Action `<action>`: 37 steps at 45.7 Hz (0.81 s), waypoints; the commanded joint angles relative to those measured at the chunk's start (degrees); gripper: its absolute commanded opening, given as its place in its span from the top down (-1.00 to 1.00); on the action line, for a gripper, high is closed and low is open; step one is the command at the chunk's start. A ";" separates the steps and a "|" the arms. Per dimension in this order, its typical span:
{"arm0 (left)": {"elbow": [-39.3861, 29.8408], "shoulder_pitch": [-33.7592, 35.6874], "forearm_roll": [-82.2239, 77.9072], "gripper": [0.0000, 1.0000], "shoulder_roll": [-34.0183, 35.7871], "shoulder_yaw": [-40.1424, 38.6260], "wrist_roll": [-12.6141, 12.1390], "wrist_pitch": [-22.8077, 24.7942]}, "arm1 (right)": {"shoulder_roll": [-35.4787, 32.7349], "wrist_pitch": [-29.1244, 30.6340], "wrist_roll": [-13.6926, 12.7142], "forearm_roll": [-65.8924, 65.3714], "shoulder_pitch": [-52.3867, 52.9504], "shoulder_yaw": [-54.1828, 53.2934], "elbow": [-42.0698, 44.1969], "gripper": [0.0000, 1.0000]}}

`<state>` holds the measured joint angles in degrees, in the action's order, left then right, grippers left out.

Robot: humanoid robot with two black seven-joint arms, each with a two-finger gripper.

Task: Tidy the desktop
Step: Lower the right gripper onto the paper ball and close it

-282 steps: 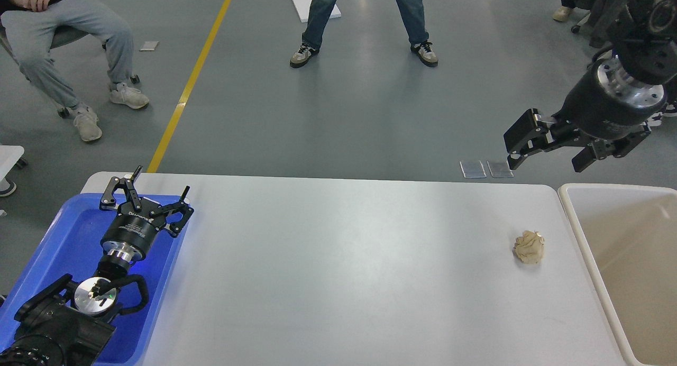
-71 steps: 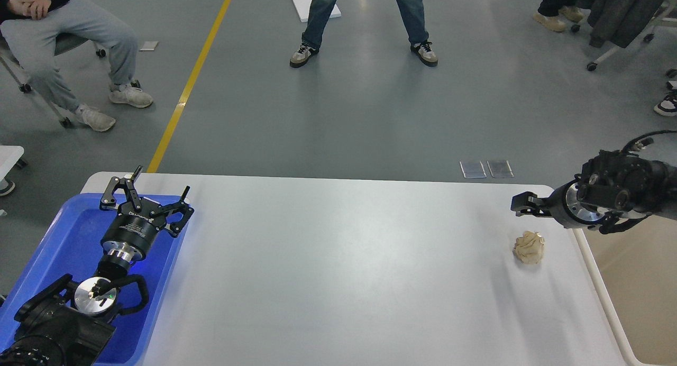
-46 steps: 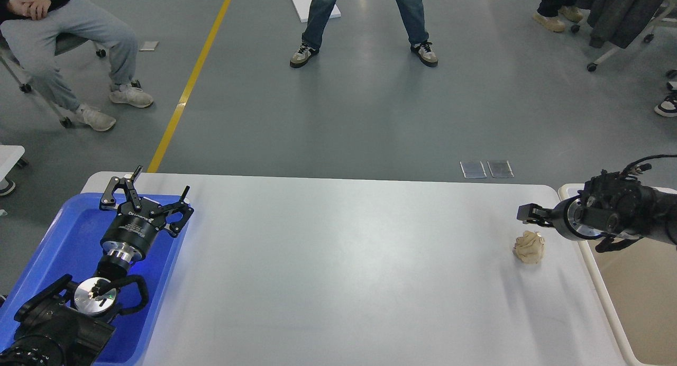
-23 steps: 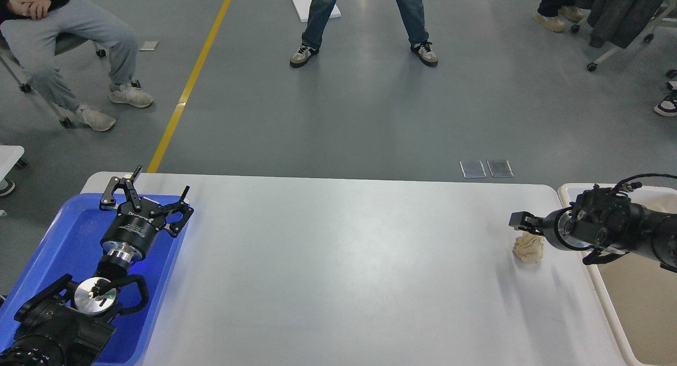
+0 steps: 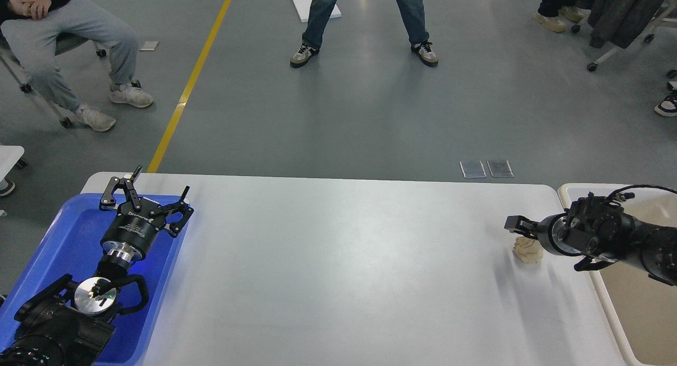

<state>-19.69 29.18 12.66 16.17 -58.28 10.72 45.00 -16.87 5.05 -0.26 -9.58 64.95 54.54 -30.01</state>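
The desktop (image 5: 344,260) is a wide light grey-white tabletop. A crumpled beige paper ball (image 5: 525,250) lies on it near the right end. My right gripper (image 5: 515,226) comes in low from the right, just above and behind the ball, and its wrist covers the ball's right side. Only one dark finger (image 5: 514,223) shows, but the gripper is open. My left gripper (image 5: 151,190) is open and empty above the far end of the blue tray.
A blue plastic tray (image 5: 63,239) sits at the table's left end under my left arm. A cream-beige bin (image 5: 637,313) stands off the right end. One person sits at the back left (image 5: 69,33) and another stands beyond the table (image 5: 365,17).
My right arm has come down from high over the bin to table level and moved left, and its gripper now sits at the paper ball. The left arm and the ball have not moved.
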 commanded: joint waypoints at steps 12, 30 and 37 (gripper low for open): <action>0.00 0.00 0.00 -1.00 0.00 -0.08 0.00 0.00 | 0.69 -0.31 0.00 -0.35 -2.90 -1.63 2.59 -1.00; 0.00 0.00 0.00 -1.00 0.00 0.00 0.00 0.00 | 1.13 -0.48 0.00 0.00 -4.65 -4.53 2.59 -0.60; 0.00 0.00 0.00 -1.00 0.00 -0.08 0.00 0.00 | 1.13 -2.41 0.00 -0.35 -5.36 -4.80 2.59 -0.04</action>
<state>-19.69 29.18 12.66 16.17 -58.28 10.72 45.00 -15.82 4.40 -0.27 -9.69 60.80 50.85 -27.51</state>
